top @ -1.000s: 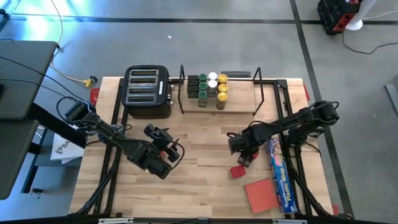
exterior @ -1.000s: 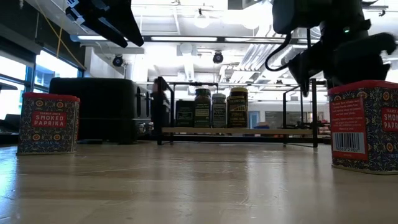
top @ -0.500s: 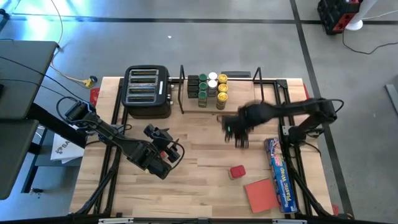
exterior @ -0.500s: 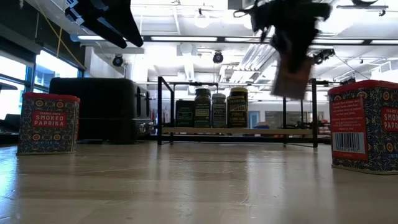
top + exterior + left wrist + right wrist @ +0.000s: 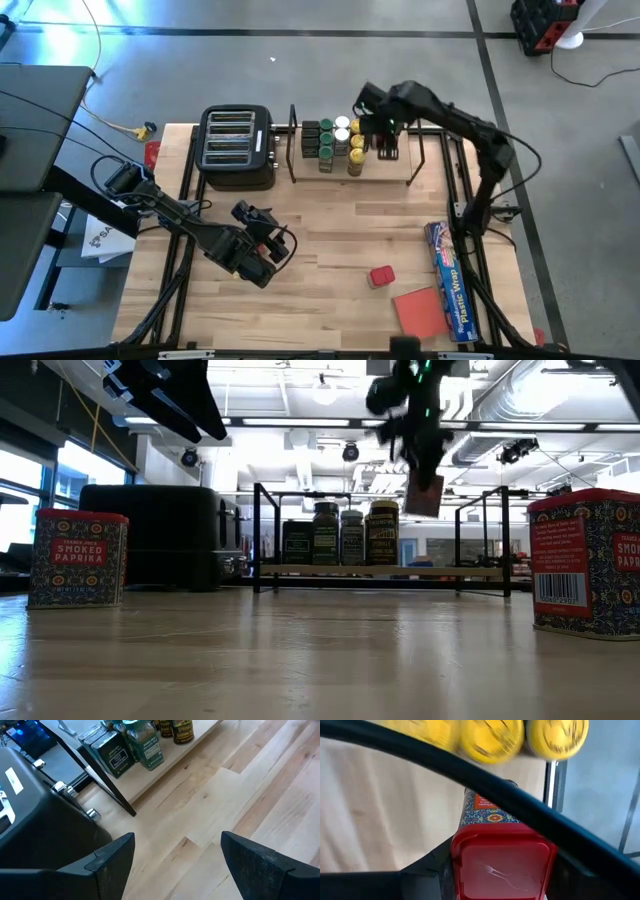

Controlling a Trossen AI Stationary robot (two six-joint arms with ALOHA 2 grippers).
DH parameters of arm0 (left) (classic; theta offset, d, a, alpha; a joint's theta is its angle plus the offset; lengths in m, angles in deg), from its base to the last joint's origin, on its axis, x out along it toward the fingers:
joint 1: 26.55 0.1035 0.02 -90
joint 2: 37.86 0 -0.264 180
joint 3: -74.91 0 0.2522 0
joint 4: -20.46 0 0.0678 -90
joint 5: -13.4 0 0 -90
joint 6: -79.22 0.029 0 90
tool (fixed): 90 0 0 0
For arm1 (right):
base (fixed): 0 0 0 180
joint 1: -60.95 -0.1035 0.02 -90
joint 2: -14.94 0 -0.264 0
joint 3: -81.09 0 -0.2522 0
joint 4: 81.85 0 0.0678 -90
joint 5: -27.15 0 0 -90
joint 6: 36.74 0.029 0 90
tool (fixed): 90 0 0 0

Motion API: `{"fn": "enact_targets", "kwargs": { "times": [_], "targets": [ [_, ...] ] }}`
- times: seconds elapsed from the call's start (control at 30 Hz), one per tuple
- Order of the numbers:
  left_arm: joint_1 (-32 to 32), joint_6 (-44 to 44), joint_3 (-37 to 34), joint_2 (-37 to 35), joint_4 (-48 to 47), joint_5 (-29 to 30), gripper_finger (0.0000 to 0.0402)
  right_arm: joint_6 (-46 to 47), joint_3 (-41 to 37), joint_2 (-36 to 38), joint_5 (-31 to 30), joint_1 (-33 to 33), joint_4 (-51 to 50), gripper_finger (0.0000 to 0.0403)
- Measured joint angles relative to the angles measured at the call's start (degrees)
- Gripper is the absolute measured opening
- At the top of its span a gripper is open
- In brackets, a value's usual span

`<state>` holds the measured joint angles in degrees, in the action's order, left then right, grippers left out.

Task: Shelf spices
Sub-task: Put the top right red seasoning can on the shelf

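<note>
My right gripper [image 5: 388, 148] is shut on a red square spice tin [image 5: 424, 494] and hangs over the shelf [image 5: 425, 172], just right of the yellow-lidded jars [image 5: 490, 737]. Several jars and dark tins [image 5: 335, 140] stand on the left part of the shelf's wooden board. One red tin [image 5: 381, 276] stands on the table at the near right. The low view shows two paprika tins on the table, one at the left [image 5: 77, 558] and one at the right [image 5: 585, 563]. My left gripper [image 5: 177, 862] waits open above the table's left middle, holding nothing. My right gripper pinches the red tin between its two fingers [image 5: 427, 872], at the tin's sides just under the red lid [image 5: 502, 865]. The fingers come from above, pointing down. The tin hangs roughly upright, slightly tilted, clear above the shelf's board [image 5: 380, 571].
A black toaster [image 5: 237, 148] stands left of the shelf. A flat red pad [image 5: 420, 310] and a long blue plastic-wrap box [image 5: 452, 280] lie at the near right. A black cable of my right arm runs close in front of the held tin.
My right gripper has risen from the table's near right with the red tin and swung toward the far edge, turning its wrist on the way. It now hangs over the shelf beside the yellow-lidded jars. The tin is lifted clear.
</note>
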<state>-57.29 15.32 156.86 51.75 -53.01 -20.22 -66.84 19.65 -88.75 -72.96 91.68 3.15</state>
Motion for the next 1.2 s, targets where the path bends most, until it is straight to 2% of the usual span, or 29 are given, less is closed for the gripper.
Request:
{"fn": "enact_targets", "kwargs": {
  "times": [0.2, 0.5, 0.73, 1.03, 1.2],
  "targets": [
    [0.0, 0.0, 0.0, 0.0, 0.0, -0.4, 0.0292, -6.2, 0.2, -8.3, 1.1, 7.2, -0.3, 0.0201],
    [0.0, 0.0, 0.0, 0.0, 0.0, -0.8, 0.0292, -11.3, 0.2, -15.5, 1.4, 11.4, 3.9, 0.0201],
    [0.0, 0.0, 0.0, 0.0, 0.0, -1.8, 0.0292, -11.3, 0.2, -15.9, 1.2, 12.0, 9.6, 0.0265],
    [0.0, -0.4, 0.0, 0.0, 0.0, -1.9, 0.0292, -11.2, 0.2, -15.5, -4.4, 11.4, 5.7, 0.0275],
    [0.0, -0.4, 0.0, 0.0, 0.0, -2.1, 0.0292, -11.3, 0.2, -12.2, -4.7, 11.2, 5.5, 0.0276]
  ]
}}
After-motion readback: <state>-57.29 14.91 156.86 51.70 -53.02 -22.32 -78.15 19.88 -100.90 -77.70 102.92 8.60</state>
